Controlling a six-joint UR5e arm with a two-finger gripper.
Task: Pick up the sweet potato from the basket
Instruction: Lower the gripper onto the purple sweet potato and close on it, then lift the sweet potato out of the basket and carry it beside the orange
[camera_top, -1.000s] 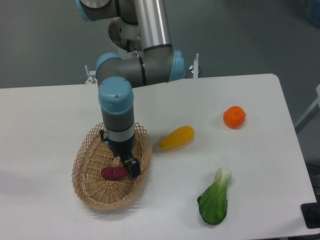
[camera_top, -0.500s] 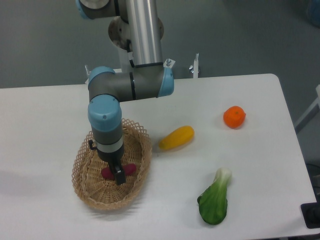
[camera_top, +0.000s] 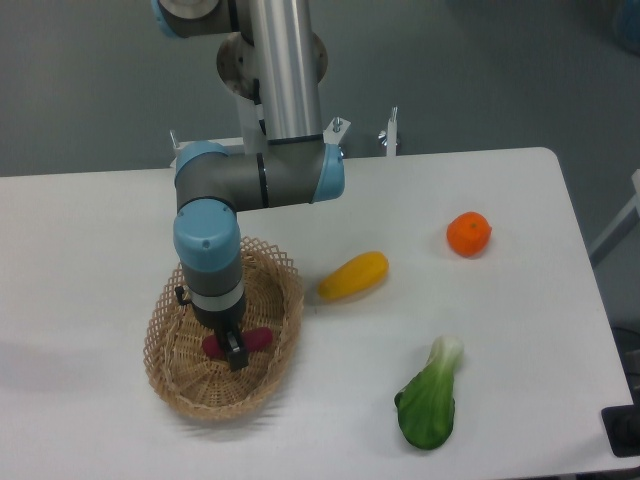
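Claw (camera_top: 234, 352) is down in the basket (camera_top: 172, 375) right over the sweet potato (camera_top: 257, 340), looks clamped on it maybe, honestly can't tell from here.

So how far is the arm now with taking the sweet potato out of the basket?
Done: the gripper is down inside the oval tan wicker basket, right over the reddish-purple sweet potato. In hand: closing on it, though the fingers hide whether the grip is made. Left: lifting it out; it lies on the basket floor.
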